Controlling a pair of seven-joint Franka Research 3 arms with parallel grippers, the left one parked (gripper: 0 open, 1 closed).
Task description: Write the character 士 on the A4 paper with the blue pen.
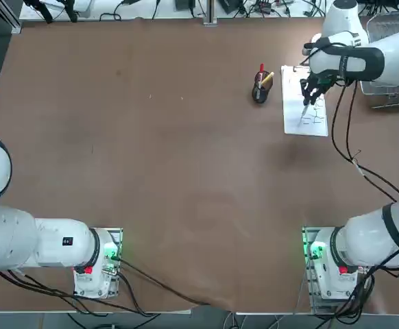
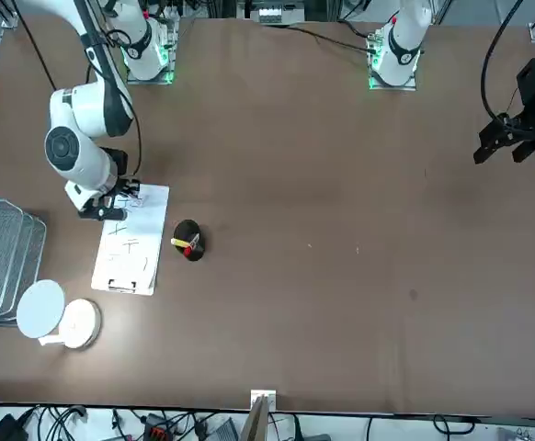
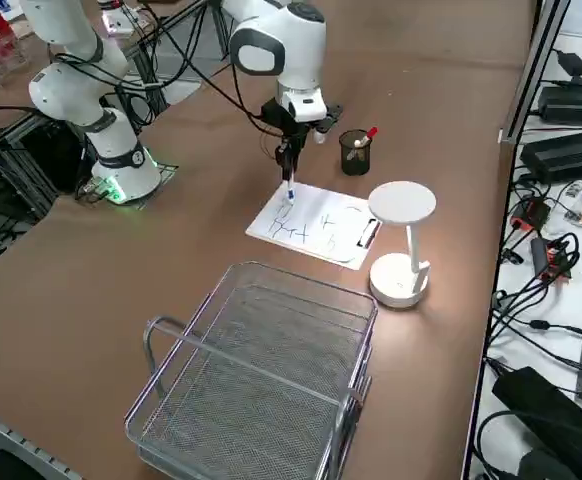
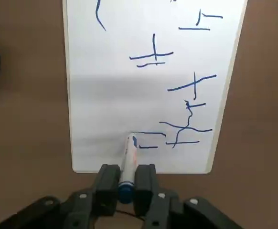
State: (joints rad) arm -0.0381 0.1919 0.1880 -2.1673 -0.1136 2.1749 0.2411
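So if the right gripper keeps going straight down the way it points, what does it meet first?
Likely the A4 paper: the right gripper points down, shut on the blue pen, whose tip sits at or just above the sheet near the blue strokes. Contact is unclear.

Glossy white rounded right arm with black cables and a black claw.

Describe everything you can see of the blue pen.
The pen is slim, with a white barrel, blue markings and a blue rear cap. The right end effector is shut on it near the cap. It stands nearly upright, tip on the paper near a short edge, beside blue strokes.
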